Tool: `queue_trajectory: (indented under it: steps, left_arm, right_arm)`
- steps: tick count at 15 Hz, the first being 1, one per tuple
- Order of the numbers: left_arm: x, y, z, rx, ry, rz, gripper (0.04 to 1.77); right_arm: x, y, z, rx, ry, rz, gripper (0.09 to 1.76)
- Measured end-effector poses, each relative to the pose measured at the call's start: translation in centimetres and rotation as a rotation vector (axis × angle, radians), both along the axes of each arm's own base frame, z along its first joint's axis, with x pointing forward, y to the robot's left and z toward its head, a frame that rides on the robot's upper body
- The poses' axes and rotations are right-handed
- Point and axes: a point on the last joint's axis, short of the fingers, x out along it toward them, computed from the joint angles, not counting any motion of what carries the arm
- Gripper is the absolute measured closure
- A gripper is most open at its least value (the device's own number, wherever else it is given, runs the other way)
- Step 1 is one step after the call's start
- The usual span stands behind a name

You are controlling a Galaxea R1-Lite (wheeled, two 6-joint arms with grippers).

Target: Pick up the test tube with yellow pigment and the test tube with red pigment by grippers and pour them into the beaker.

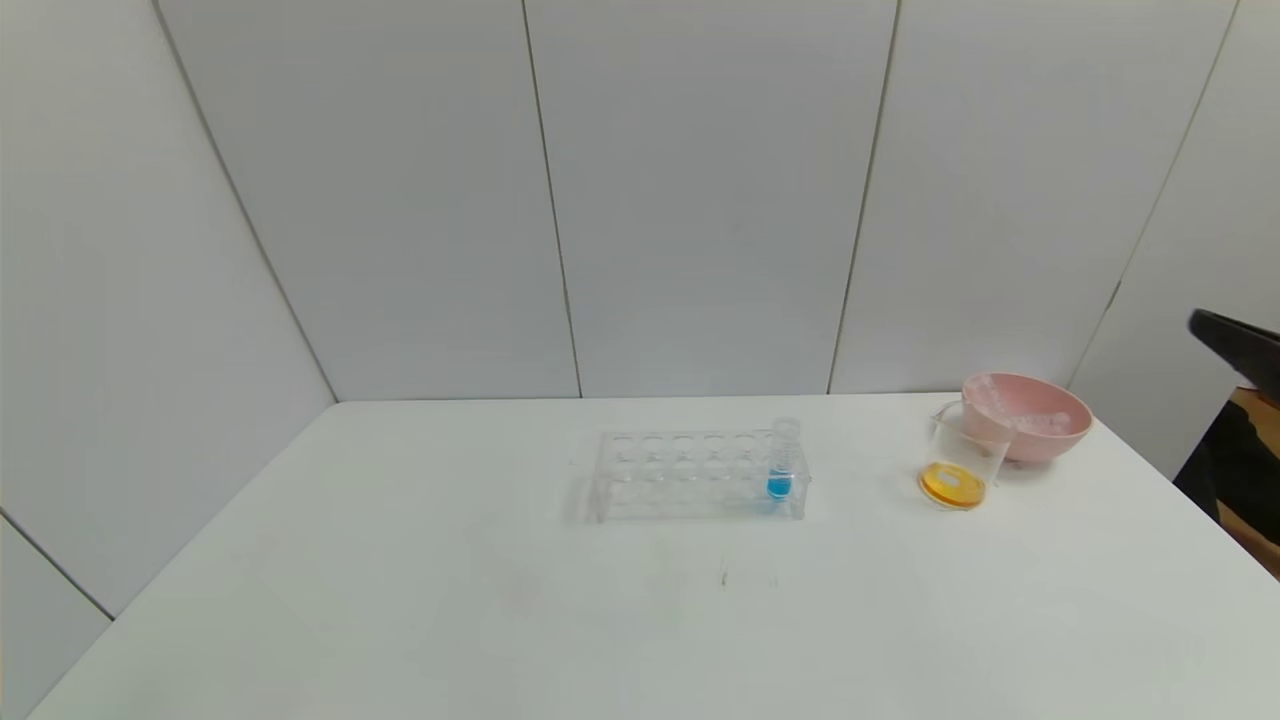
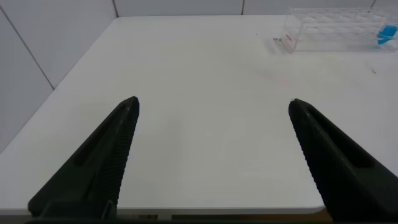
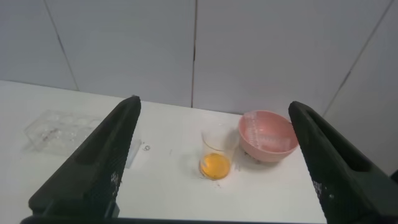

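Head view: the beaker sits on the white table with orange-yellow liquid in its bottom, right up against the pink bowl — a clear rack in the middle holds just one tube with blue liquid. Left wrist view: the left gripper hangs spread wide over bare table, rack off in the distance. Right wrist view: the right gripper is spread wide too, with beaker and bowl showing between its fingers, farther away.

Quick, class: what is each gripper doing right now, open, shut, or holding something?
Left gripper: open, holding nothing, over bare white table.
Right gripper: open, holding nothing, facing the small clear beaker with orange-yellow liquid.
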Motion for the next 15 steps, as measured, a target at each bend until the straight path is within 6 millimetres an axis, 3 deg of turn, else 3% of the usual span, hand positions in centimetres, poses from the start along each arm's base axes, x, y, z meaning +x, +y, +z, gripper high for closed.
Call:
queue_trajectory:
  steps: [4,10,15]
  left_arm:
    - [0.0,0.0,0.0,0.000,0.000,0.000,0.09]
    - [0.0,0.0,0.0,0.000,0.000,0.000,0.09]
    - [0.0,0.0,0.0,0.000,0.000,0.000,0.09]
  right_arm:
    - [-6.5,-1.1,-0.2,-0.035,-0.096,-0.080,0.15]
    - [-16.5,-0.9,-2.1,-0.033,-0.235,-0.042,0.15]
    - [-22.0,-1.1,-4.1,-0.018,-0.414,-0.083,0.15]
